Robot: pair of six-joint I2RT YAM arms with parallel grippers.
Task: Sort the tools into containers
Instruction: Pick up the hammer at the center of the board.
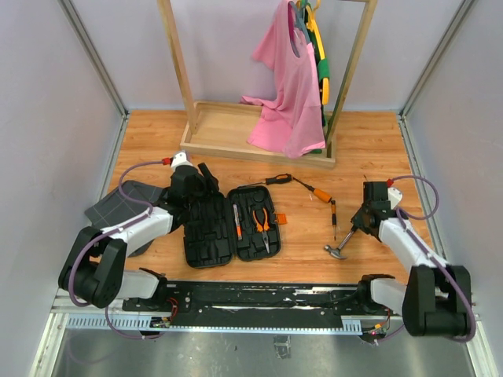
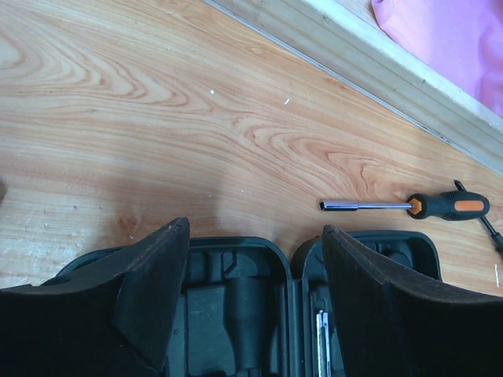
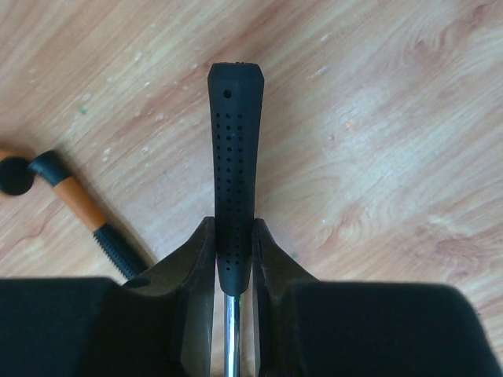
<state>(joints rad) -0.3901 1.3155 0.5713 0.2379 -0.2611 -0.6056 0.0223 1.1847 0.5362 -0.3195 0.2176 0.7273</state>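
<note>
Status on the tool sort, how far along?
Done: orange-handled pliers and one small screwdriver sit in the open black plastic tool case. In hand: right gripper clamps the black-handled claw hammer on the wooden table. Left: three loose orange-and-black screwdrivers; left gripper hovers open over the case.

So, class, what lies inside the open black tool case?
Orange-handled pliers and a screwdriver sit in the tool case's right half; the left half shows bare slots, its far corner hidden by the left gripper.

free: table between case and hammer | blocked: rack (far side)
</note>
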